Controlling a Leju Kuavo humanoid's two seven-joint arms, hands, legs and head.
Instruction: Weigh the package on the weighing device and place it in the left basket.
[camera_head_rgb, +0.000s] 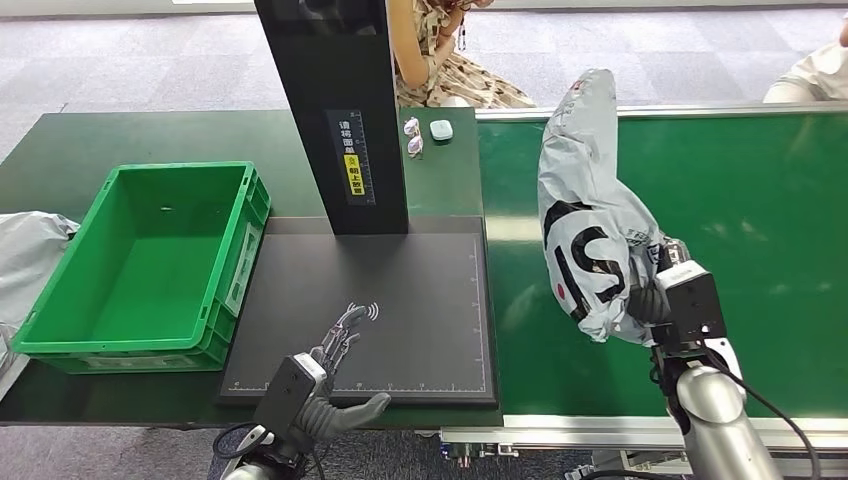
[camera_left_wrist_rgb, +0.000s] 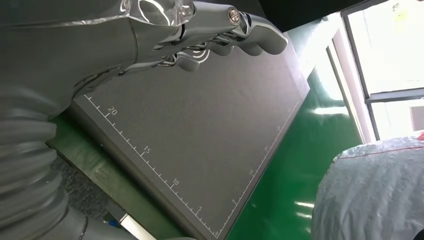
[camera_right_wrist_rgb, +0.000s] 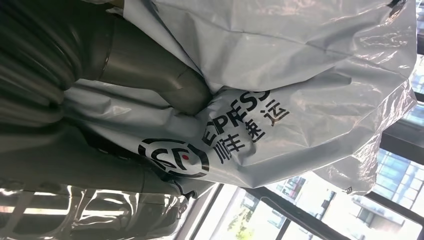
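Note:
My right hand grips a grey plastic courier package with black lettering and holds it upright above the green conveyor belt. Up close, the thumb presses into the package. The dark weighing platform with ruler marks lies left of the belt, with nothing on it. My left hand hovers open over the platform's front edge, fingers spread, and the same hand is seen above the platform. The green basket stands at the left.
A black post rises at the back of the platform. Small items lie on the table behind it. A person in a patterned dress sits beyond the table. Another grey bag lies left of the basket.

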